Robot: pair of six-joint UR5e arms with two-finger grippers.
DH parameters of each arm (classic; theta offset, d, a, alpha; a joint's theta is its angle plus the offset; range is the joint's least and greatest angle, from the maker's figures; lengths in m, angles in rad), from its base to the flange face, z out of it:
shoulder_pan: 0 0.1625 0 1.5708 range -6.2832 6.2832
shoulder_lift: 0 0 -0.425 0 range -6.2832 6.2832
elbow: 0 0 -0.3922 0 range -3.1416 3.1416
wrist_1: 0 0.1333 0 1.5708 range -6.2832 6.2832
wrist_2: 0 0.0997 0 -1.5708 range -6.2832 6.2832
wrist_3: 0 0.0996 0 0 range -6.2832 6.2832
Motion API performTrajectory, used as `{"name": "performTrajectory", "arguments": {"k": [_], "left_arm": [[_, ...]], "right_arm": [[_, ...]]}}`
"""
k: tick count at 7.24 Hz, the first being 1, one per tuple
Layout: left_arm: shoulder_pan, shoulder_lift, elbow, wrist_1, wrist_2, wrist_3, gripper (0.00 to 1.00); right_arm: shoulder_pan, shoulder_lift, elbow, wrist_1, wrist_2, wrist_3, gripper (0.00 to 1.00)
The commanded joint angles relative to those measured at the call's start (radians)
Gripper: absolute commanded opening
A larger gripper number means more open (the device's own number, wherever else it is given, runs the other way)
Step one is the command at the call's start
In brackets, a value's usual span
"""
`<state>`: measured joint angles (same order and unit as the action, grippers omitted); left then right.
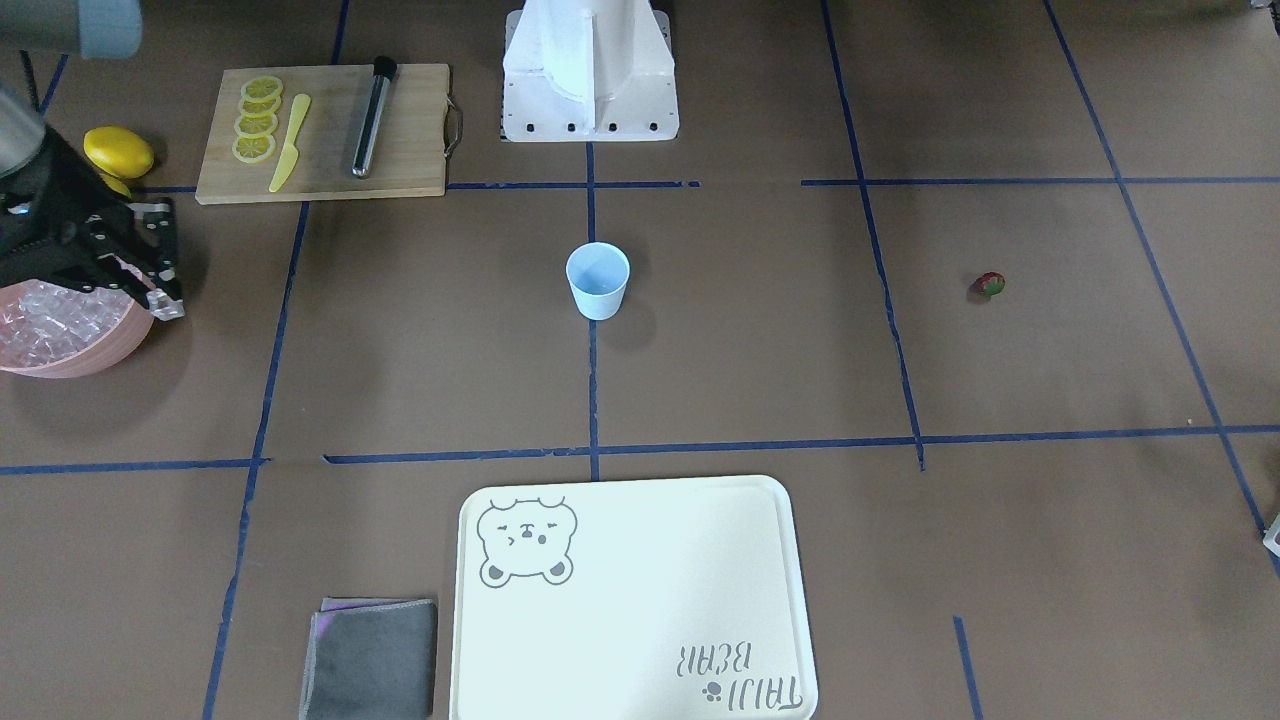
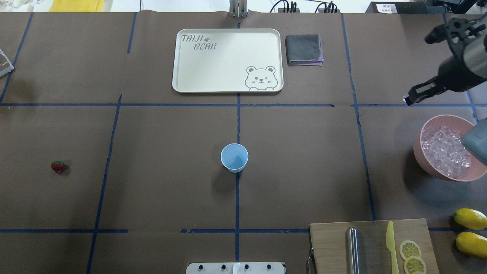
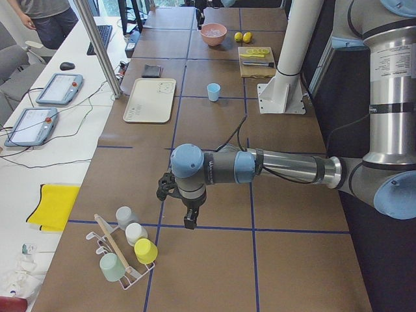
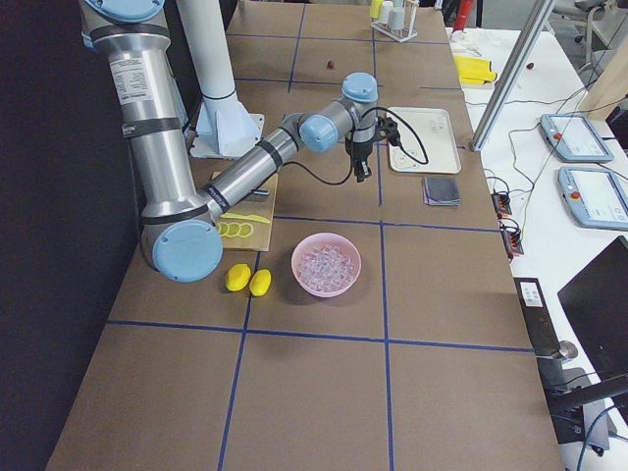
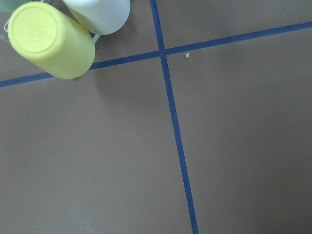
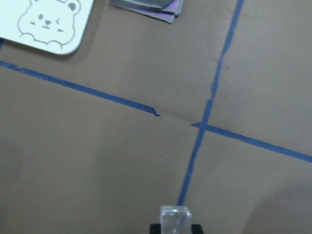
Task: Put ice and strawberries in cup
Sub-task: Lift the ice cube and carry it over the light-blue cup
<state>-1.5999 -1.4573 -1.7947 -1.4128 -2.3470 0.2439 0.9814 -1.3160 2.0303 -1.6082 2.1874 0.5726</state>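
Right fingers (image 2: 416,95) narrow, clamped on one ice cube (image 6: 175,218), held over bare tabletop (image 2: 304,171) and apparently clear of it. Pink bowl (image 2: 422,161) with ice pile (image 2: 445,150) is near these fingers, on the robot's side of them. Cup (image 2: 234,157) upright, well apart from them toward the robot's left. Strawberry (image 2: 58,166) lies farther that way, beyond the cup. Left fingers (image 3: 189,220) over tabletop, just beside a cup rack (image 3: 123,257); cannot tell their opening.

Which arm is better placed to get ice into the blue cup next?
Right. The right gripper holds an ice cube, raised beside the pink bowl. The left gripper hangs over bare table near the spare cups, far from the blue cup.
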Motion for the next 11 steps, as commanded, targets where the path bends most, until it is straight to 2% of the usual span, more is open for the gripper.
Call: {"name": "performTrajectory", "arguments": {"k": [1,2,5,9,11], "left_arm": [[0.000,0.000,0.002,-0.001,0.002,0.000,1.00],[0.000,0.000,0.002,-0.002,0.000,0.000,1.00],[0.000,0.000,0.000,-0.001,0.000,0.000,1.00],[0.000,0.000,0.000,-0.002,0.000,0.002,1.00],[0.000,0.000,0.000,-0.002,0.000,0.002,1.00]], "right_arm": [[-0.203,0.166,-0.005,-0.059,-0.140,0.250,0.03],[-0.283,0.246,-0.019,-0.102,-0.219,0.332,0.03],[-0.374,0.406,-0.108,-0.128,-0.305,0.456,0.03],[-0.441,0.562,-0.263,-0.124,-0.373,0.550,0.03],[-0.472,0.653,-0.376,-0.119,-0.412,0.588,0.04]]}}
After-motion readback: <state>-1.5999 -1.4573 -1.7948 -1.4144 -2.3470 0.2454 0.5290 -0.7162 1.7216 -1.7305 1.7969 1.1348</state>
